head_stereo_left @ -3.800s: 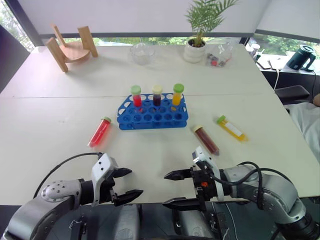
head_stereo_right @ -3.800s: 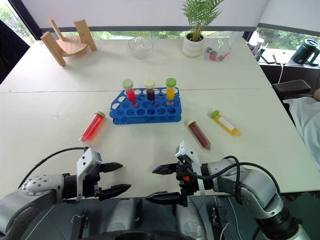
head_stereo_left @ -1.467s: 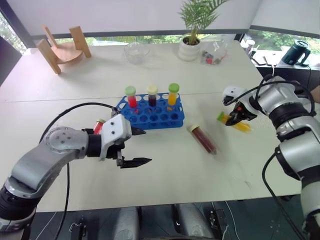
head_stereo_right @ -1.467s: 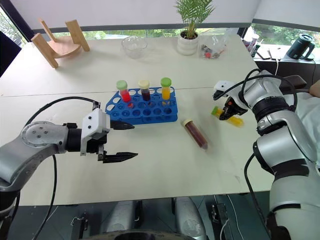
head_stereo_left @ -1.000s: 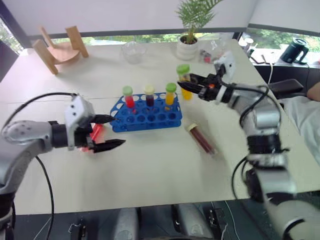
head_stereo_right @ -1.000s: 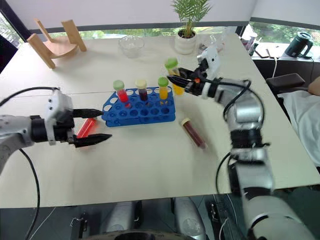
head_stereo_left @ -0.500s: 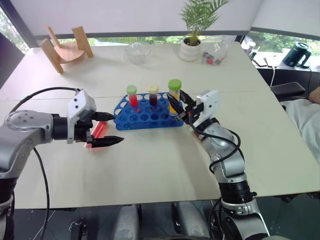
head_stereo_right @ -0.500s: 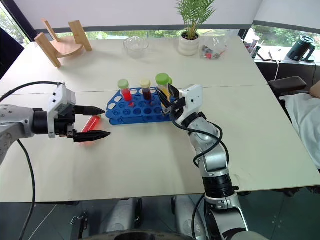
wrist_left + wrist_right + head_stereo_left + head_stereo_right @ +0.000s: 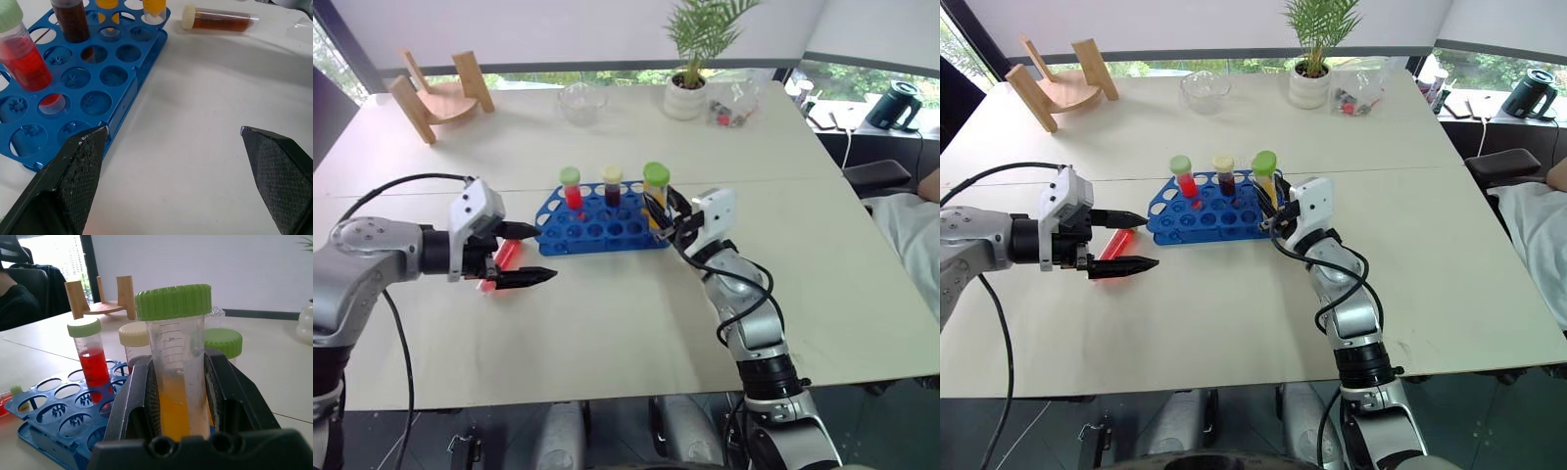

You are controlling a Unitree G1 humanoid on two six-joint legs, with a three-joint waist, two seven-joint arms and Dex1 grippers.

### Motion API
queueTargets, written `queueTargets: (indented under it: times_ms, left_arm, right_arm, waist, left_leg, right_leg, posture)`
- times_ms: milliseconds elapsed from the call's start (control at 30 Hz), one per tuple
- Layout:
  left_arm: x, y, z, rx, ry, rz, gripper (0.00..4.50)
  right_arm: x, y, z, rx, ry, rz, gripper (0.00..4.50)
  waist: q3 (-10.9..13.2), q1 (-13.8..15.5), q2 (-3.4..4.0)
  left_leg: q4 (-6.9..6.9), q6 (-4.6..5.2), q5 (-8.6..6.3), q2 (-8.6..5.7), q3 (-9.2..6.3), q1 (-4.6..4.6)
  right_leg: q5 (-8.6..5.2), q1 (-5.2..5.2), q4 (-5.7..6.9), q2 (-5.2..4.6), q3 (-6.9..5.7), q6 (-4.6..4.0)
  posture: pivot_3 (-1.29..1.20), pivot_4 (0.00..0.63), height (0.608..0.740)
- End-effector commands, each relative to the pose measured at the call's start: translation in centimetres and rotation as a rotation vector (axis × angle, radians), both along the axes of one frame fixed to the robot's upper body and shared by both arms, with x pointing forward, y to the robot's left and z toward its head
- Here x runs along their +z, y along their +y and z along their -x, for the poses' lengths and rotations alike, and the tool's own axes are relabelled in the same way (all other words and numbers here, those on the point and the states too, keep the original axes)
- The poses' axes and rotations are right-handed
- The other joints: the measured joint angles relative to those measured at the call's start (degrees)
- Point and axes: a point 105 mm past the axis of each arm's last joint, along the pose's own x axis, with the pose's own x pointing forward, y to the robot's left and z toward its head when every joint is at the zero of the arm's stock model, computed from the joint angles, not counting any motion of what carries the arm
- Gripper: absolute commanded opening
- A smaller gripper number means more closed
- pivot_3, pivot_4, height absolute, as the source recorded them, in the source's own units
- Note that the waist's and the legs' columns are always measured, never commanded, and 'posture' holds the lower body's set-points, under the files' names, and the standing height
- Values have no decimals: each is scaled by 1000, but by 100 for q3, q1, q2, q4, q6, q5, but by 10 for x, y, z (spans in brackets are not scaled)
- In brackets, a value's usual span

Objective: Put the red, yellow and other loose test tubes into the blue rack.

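**Left gripper wide open, right gripper clamped**

Your left arm reaches in from the left side, its forearm lying low over the counter. The left gripper point(image 9: 530, 255) points toward the middle with its two black fingers point(image 9: 73, 176) spread wide and nothing between them. Your right arm bends at the elbow, forearm rising forward. The right gripper point(image 9: 662, 211) is clamped on an upright tube, fingers point(image 9: 139, 396) pressing either side.

Bright, even daylight from windows behind
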Motion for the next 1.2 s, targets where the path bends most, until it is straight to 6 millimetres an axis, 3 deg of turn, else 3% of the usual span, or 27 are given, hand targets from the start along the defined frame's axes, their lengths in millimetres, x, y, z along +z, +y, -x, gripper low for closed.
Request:
queueTargets:
  times_ms: [33,367,600,767,933,1033,1133,1200]
  left_arm:
    - [7,-4,-1,-10,-40,-5,4500]
    - [4,-4,-1,3,-40,-6,4500]
    - [3,-7,-2,-1,-39,-1,4500]
    - [3,-10,-2,-25,-41,5,4500]
    - [-1,-18,3,-86,-47,-23,4500]
    - [-13,-15,10,-110,-41,-112,4500]
    - [-25,-9,14,-116,-42,-207,4500]
    - [-32,-5,12,-98,-70,-279,4500]
  right_arm:
    - [-2,8,3,25,-11,10,831]
    - [-5,4,0,9,-47,36,831]
    - [7,-7,6,-18,-69,37,4369]
    - [40,-40,9,-45,-115,109,4442]
    - [51,-63,20,176,9,352,4442]
    - [30,-78,28,319,298,569,4442]
    - [11,-96,39,352,584,708,4442]
    - [7,-98,46,385,796,657,4442]
  waist:
    - [0,2,0]
    - [0,-10,0]
    - [1,0,1]
    - [1,27,1]
    - [1,19,2]
    - [3,3,4]
    - [4,-8,7]
    - [4,-6,7]
  left_leg:
    - [0,0,0,0,0,0]
    - [-2,0,0,1,0,0]
    - [-3,0,0,1,-1,-1]
    - [2,0,0,-2,-1,-3]
    - [4,0,0,-2,-1,-2]
    - [1,5,-3,-1,-2,0]
    - [-1,26,-13,1,3,4]
    - [0,33,-17,4,4,2]
  right_leg:
    - [0,0,0,0,0,0]
    - [0,-2,1,1,-1,0]
    - [0,-2,1,0,-1,0]
    - [0,0,0,-3,-1,1]
    - [0,3,-2,-2,-1,0]
    - [-1,4,-3,1,-3,0]
    - [-2,0,-3,2,3,-3]
    - [-4,-4,-2,5,3,-7]
  posture:
    - [0,150,740]
    - [0,150,740]
    - [0,150,740]
    - [0,150,740]
    - [0,150,740]
    - [0,150,740]
    - [0,150,740]
    - [0,150,740]
